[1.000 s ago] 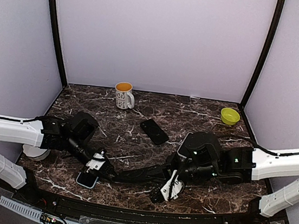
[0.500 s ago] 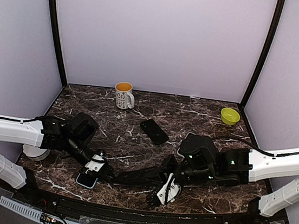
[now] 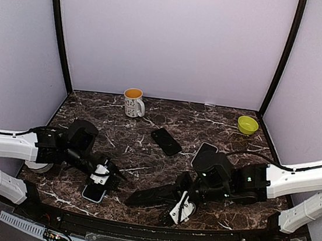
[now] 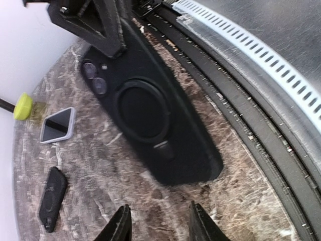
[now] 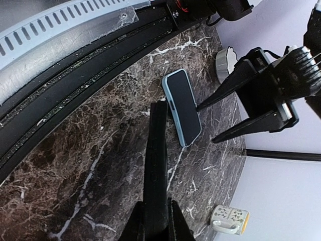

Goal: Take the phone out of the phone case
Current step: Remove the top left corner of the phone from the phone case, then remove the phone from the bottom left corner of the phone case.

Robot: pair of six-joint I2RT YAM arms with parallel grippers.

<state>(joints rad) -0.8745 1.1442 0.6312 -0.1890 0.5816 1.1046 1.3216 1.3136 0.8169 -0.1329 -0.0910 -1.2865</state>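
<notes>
Let go of the case (image 4: 150,110) within the last second by the left gripper (image 4: 159,226), fingers now spread and apart from its end. Pinched edge-on at the other end between the right gripper's (image 5: 156,221) closed fingers. Just left of the case's free end, lying flat, out of it: the blue-rimmed phone (image 5: 183,106).

Matt black phone case (image 4: 150,118), glossy marbled table (image 3: 219,127)
</notes>
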